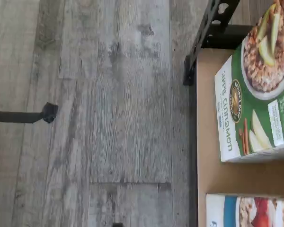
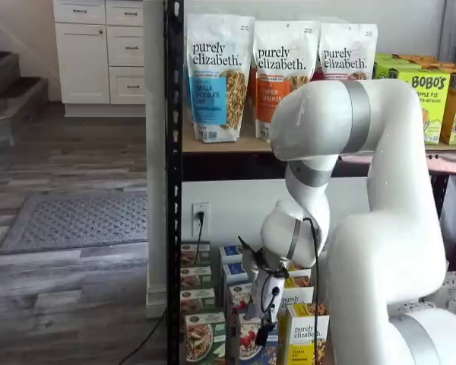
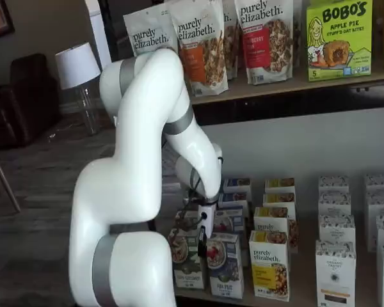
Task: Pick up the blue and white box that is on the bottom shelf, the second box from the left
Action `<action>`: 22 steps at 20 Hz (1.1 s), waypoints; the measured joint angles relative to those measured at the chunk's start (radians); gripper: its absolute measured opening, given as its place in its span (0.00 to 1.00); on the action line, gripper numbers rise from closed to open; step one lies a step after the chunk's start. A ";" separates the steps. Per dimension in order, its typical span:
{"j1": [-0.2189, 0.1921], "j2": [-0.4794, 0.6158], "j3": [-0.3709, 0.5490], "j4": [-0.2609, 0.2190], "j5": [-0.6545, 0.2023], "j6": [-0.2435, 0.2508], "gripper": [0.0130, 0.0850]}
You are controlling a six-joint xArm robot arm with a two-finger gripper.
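I see grey plank floor (image 1: 109, 113) left of the bottom shelf (image 1: 213, 179); my gripper (image 3: 203, 246) hangs released.

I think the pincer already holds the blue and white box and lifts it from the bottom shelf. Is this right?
Not right. In both shelf views the pincer hangs just in front of the blue and white box, holding nothing, and the box stands on the bottom shelf.
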 joint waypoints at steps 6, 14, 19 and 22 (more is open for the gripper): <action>0.008 -0.010 0.013 -0.040 0.015 0.043 1.00; 0.033 -0.022 0.050 0.149 -0.085 -0.111 1.00; 0.029 -0.011 0.034 0.180 -0.088 -0.141 1.00; 0.027 -0.001 0.013 0.216 -0.085 -0.172 1.00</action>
